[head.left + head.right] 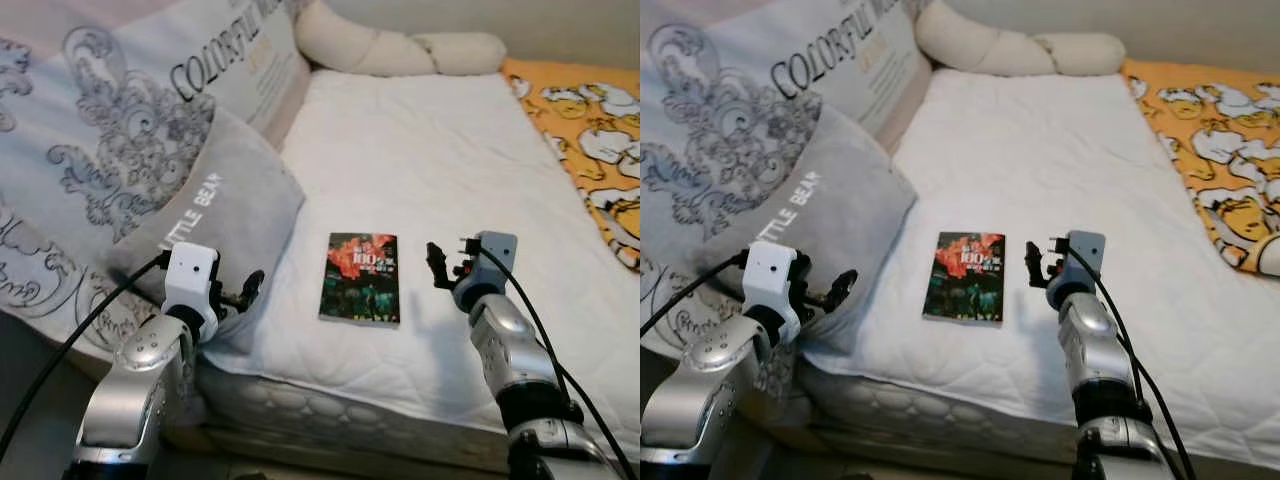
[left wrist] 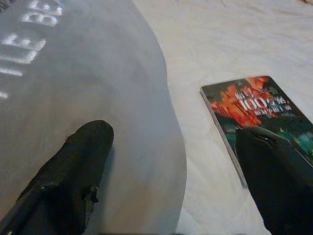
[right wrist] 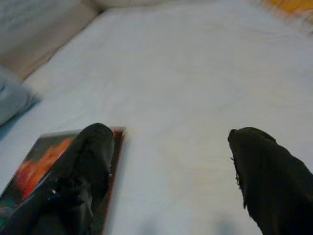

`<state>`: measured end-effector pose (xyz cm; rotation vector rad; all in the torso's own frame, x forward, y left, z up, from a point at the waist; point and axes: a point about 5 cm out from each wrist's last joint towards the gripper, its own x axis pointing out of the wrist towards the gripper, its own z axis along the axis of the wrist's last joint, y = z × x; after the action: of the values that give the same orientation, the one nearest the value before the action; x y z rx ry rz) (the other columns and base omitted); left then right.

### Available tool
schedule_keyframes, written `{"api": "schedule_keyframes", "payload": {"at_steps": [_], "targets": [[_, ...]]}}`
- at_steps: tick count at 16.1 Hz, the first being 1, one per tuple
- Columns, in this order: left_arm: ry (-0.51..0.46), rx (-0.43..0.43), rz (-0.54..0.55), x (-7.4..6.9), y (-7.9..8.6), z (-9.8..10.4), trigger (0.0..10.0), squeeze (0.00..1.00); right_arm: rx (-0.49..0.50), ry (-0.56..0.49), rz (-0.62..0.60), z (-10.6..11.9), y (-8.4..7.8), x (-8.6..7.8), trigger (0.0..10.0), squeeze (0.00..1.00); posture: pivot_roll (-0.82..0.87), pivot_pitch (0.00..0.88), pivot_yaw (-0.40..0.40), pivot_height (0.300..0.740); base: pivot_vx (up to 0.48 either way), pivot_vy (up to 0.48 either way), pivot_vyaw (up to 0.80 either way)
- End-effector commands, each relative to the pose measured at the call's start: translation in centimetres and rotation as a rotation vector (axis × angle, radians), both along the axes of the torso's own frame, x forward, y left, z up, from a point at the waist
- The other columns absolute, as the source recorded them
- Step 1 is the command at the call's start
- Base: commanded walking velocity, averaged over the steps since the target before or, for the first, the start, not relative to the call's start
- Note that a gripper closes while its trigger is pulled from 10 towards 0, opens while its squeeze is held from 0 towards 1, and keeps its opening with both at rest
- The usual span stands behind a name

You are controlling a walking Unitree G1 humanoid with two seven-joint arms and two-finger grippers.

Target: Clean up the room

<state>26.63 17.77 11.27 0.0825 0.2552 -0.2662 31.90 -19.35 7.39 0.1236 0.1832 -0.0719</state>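
A book with a dark red and green cover lies flat on the white mattress, near its front edge. My right gripper hovers just right of the book, open, with nothing between its fingers. The book's corner lies beside one finger in the right wrist view. My left gripper is open at the lower corner of the grey "LITTLE BEAR" pillow, left of the book.
A large patterned "COLORFUL" cushion leans behind the grey pillow. A cream bolster lies at the head of the bed. An orange cartoon-print blanket covers the right side. The mattress's front edge is just below the book.
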Motion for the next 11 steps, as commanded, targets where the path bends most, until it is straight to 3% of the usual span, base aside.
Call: {"api": "schedule_keyframes", "payload": {"at_steps": [1,5,10,11], "targets": [[-0.010,0.003,0.019,0.0,-0.2,-0.3,10.0,0.00,-0.052,-0.060,-0.035,1.0,-0.1,-0.7,10.0,1.00,-0.02,0.000,0.018,0.740,0.000,-0.428,0.00],[-0.041,0.011,0.100,-0.4,0.6,-0.1,10.0,0.00,-0.138,-0.084,-0.143,1.9,-0.3,-2.8,10.0,1.00,-0.01,0.000,-0.005,0.740,0.000,-0.424,0.00],[-0.054,0.011,0.136,-0.1,1.0,-0.3,10.0,0.00,-0.091,-0.072,0.023,2.4,3.3,-3.0,10.0,1.00,0.00,0.000,-0.017,0.740,0.000,-0.388,0.00],[-0.056,0.014,0.138,0.0,1.1,-0.3,10.0,0.00,-0.092,-0.070,0.023,2.5,3.3,-2.9,10.0,1.00,0.00,0.000,-0.016,0.740,0.000,-0.352,0.00]]}}
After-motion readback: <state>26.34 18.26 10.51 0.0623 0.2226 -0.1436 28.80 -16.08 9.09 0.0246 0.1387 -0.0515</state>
